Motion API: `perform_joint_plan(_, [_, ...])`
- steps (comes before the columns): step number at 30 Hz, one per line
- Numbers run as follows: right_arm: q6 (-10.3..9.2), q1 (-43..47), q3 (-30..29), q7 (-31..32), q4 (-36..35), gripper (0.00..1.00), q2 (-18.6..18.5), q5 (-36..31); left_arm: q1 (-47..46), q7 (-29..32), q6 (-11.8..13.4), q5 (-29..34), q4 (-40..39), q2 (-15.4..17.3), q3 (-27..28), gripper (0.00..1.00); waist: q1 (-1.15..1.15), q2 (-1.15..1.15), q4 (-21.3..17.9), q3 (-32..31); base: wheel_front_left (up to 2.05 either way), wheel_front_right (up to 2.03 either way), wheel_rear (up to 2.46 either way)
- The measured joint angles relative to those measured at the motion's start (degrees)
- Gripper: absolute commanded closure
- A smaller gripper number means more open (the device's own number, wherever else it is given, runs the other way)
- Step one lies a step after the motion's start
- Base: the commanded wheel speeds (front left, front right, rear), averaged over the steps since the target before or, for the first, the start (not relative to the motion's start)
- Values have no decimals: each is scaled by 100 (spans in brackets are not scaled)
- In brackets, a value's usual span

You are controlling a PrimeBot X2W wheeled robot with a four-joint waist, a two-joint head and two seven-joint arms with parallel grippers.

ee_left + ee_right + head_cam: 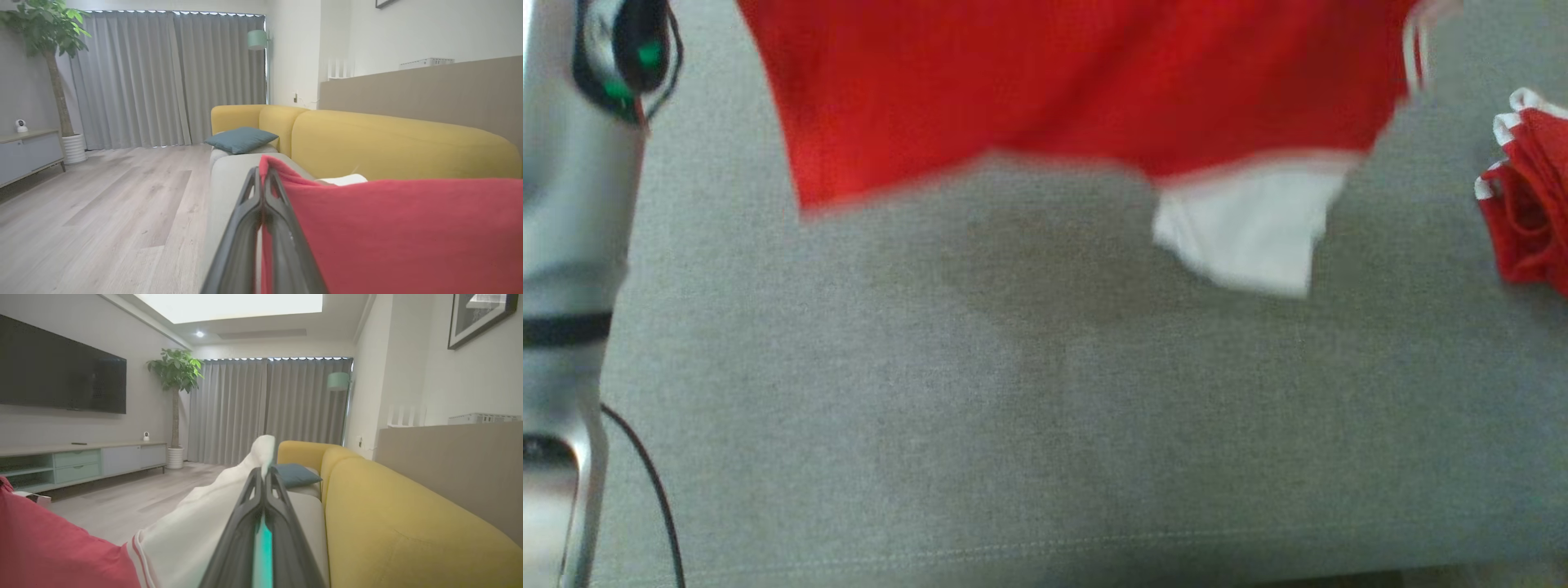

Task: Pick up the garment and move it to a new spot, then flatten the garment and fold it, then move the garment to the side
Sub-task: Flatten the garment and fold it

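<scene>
Head view: the garment (1054, 90) spans the top of the picture from 11 to 1 o'clock. It is red, its edges are blurred, and a white sleeve (1250, 237) droops from its 5 o'clock corner.
Seat: the grey seat (1045, 425) takes up the rest of the head view, with a soft shadow on it just at 6 o'clock of the garment.
Bundle: a crumpled red-and-white bundle (1531, 204) lies on the seat at 3 o'clock, apart from the garment.
Forearm: a pale forearm (572, 245) runs along the 9 o'clock edge, with a dark cable (654, 490) at 7 o'clock.
Left gripper: in the left wrist view the left gripper (262, 179) has its fingers pressed together, pinching a red corner of the garment (400, 232). The cloth spreads from there toward 4 o'clock.
Right gripper: in the right wrist view the right gripper (263, 475) has its fingers pressed together on the white sleeve (204, 514). The red cloth (49, 547) lies at 8 o'clock.
Room: in the left wrist view the yellow sofa back (388, 143) is at 2 o'clock, a blue cushion (241, 139) is at 12, grey curtains (163, 77) are at 11 and the wood floor (102, 204) is at 8. In the right wrist view a TV (61, 375) is at 10 o'clock.
</scene>
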Motion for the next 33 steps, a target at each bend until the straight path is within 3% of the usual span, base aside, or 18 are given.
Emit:
perform_joint_plan(5, [0,-1073,489,-851,932,100,332,-18,-814,-922,-55,116,1120,-209,166,100,0,0,-53,128,0,0,0])
perform_joint_plan(11, [0,-1727,1223,-1372,2014,100,695,168,-1491,-1292,-205,144,2178,-445,196,100,0,0,-86,361,0,0,0])
perform_joint_plan(23, [0,-938,2724,-1729,3226,100,1152,1279,-710,-1367,-407,-36,3895,-954,388,100,0,0,-109,987,0,0,0])
perform_joint_plan(33, [0,-313,2973,-2068,3484,100,1184,1708,-270,-1368,-457,71,4150,-1031,502,100,0,0,-139,1150,0,0,0])
